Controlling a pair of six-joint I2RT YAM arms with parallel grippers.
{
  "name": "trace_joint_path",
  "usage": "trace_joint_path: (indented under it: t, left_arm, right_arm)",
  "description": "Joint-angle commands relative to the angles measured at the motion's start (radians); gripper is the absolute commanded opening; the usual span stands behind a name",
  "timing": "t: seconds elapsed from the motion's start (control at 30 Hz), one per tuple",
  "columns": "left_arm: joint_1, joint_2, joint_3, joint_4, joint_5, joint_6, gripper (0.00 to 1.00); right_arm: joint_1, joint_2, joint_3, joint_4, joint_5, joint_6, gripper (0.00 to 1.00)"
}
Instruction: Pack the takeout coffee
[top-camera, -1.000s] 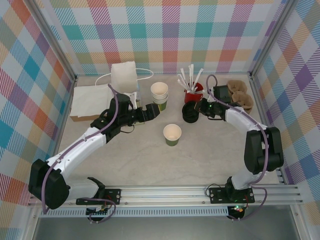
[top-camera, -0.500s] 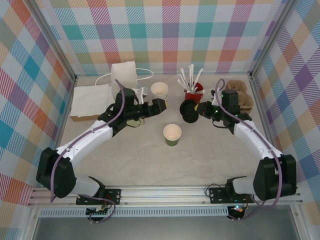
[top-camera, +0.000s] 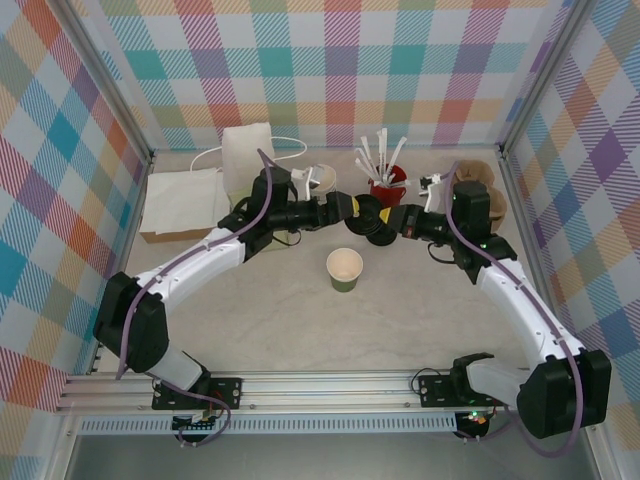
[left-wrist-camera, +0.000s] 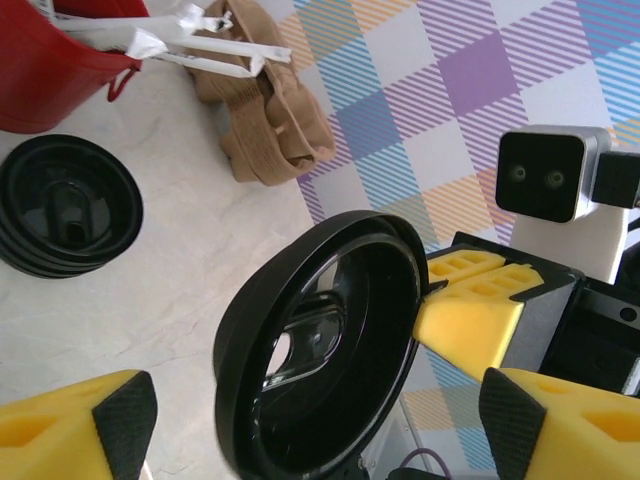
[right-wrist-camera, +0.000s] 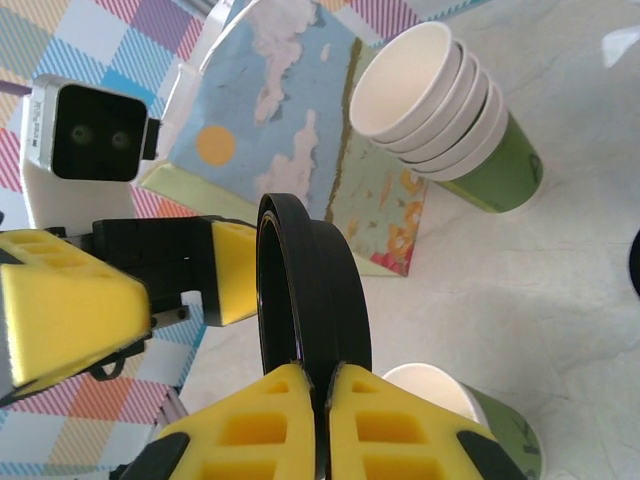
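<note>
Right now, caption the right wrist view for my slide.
Right gripper pinches a black lid, presenting it to the open left gripper.

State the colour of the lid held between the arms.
The lid is black, clearest in the left wrist view.

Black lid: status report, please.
Right gripper shut on the lid, rim pinched, aloft. Left gripper open, close to it, no grip. Cup uncovered on table. Spare lid stack nearby.

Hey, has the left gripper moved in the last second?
Yes. The left gripper swung rightward: it was left of the lone cup, and now sits straight behind it, its fingers either side of the lid.
</note>
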Motion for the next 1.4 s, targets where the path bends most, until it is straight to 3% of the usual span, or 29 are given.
trace_joint_path:
  t: [0.0, 0.2, 0.4, 0.47, 0.67, 0.8, 1.0, 1.23, 1.37]
  left_arm:
    - [-0.024, 0.017, 0.047, 0.024, 0.025, 0.003, 0.79]
    - [-0.041, 0.030, 0.071, -0.051, -0.018, 0.049, 0.66]
    - [-0.042, 0.027, 0.072, -0.065, -0.040, 0.061, 0.35]
    - [-0.043, 0.024, 0.072, -0.070, -0.047, 0.063, 0.27]
    - [-0.043, 0.015, 0.071, -0.060, -0.049, 0.061, 0.20]
    - [-0.043, 0.010, 0.068, -0.049, -0.043, 0.054, 0.19]
    - [-0.044, 0.009, 0.063, -0.032, -0.035, 0.041, 0.20]
    - [-0.043, 0.008, 0.060, -0.045, -0.041, 0.048, 0.26]
    - [-0.044, -0.019, 0.090, -0.162, -0.100, 0.127, 0.48]
  right_arm:
    - [0.013, 0.007, 0.034, 0.072, -0.058, 0.034, 0.09]
    - [0.018, 0.017, 0.036, 0.108, -0.069, 0.064, 0.09]
    - [0.019, 0.022, 0.041, 0.087, -0.062, 0.055, 0.11]
    - [0.019, 0.017, 0.041, 0.071, -0.048, 0.046, 0.16]
    - [0.019, 0.007, 0.031, 0.033, -0.002, 0.019, 0.37]
    - [0.023, 0.031, 0.023, 0.056, -0.036, 0.033, 0.47]
    - [0.056, 0.074, 0.032, 0.073, -0.055, 0.041, 0.48]
    - [0.081, 0.093, 0.048, 0.093, -0.066, 0.045, 0.28]
    - [0.086, 0.079, 0.065, 0.037, -0.010, -0.003, 0.19]
